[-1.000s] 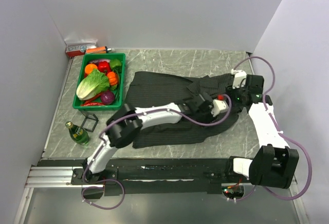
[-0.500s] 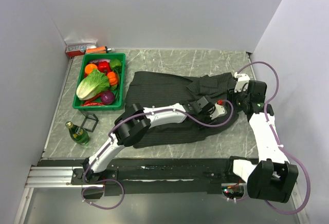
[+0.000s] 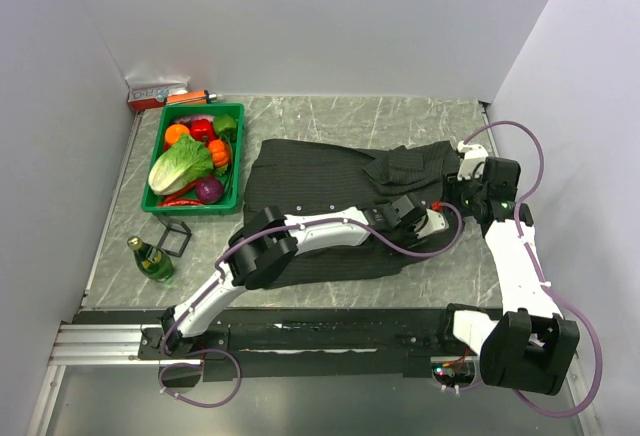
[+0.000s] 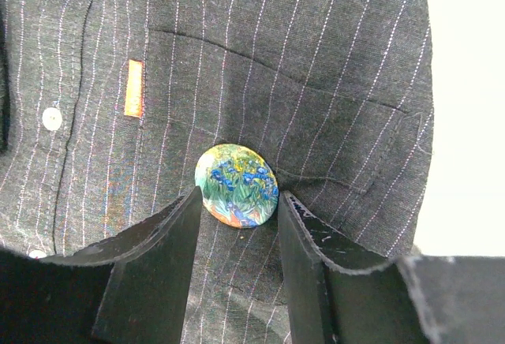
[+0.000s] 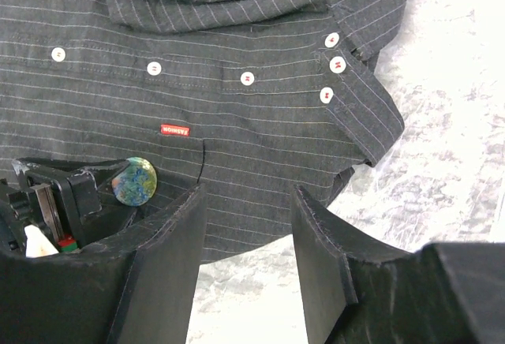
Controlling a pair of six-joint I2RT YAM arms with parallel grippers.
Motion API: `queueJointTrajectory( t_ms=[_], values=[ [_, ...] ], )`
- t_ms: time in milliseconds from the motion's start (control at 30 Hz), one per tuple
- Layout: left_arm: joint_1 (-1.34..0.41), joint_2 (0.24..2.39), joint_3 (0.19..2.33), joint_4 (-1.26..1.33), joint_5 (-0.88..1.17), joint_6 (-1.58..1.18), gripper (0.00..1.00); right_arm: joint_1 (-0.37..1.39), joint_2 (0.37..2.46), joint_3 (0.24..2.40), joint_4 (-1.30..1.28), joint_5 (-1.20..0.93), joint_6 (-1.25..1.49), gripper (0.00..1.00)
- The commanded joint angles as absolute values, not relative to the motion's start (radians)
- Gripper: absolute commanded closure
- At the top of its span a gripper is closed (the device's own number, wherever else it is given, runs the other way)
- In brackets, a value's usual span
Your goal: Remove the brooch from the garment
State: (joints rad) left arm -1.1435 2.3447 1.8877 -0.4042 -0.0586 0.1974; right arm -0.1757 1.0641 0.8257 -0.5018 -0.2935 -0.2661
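The garment (image 3: 320, 171) is a dark pinstriped shirt spread across the marble table. The brooch (image 4: 237, 185) is a round badge painted blue, green and orange, pinned on the chest pocket. My left gripper (image 4: 239, 206) is open, its two fingertips either side of the brooch's lower edge, close to it. In the top view the left gripper (image 3: 425, 218) lies over the shirt's right part. My right gripper (image 5: 246, 194) is open and empty, over the shirt's collar end and bare table. The right wrist view shows the brooch (image 5: 136, 181) beside the left gripper's fingers (image 5: 55, 186).
A green basket (image 3: 232, 161) of vegetables stands at the left, with a green bottle (image 3: 150, 259) and a black wire stand (image 3: 175, 239) in front of it. A small box (image 3: 157, 93) lies in the back left corner. Walls close in on both sides.
My left gripper has come down toward the shirt. The right gripper drew back to the right early on, then stayed put. Both jaws are as open as before.
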Motion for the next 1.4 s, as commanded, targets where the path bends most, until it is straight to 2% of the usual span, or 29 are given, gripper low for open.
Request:
queueJointTrajectory(
  t_ms=[0,267,533,800,1067,1367],
  values=[
    [-1.149,2.367,1.947,-0.405,-0.112,0.161,0.51,-0.173,1.054,0.821,-0.483,-0.318,-0.242,0.46],
    [-1.114,2.309,1.942,-0.397,-0.063,0.014,0.56,-0.173,1.048,0.802,-0.488,-0.321,-0.259,0.46],
    [-1.112,2.339,1.971,-0.397,-0.09,0.02,0.59,-0.175,1.054,0.808,-0.494,-0.319,-0.249,0.46],
    [-1.066,2.309,1.985,-0.402,-0.097,0.034,0.58,-0.173,1.068,0.796,-0.489,-0.331,-0.247,0.46],
    [-1.046,2.237,1.904,-0.42,0.027,-0.107,0.55,-0.175,1.089,0.79,-0.492,-0.344,-0.247,0.46],
    [-1.031,2.263,1.902,-0.433,0.092,-0.175,0.55,-0.173,1.112,0.79,-0.494,-0.345,-0.241,0.46]
  ],
)
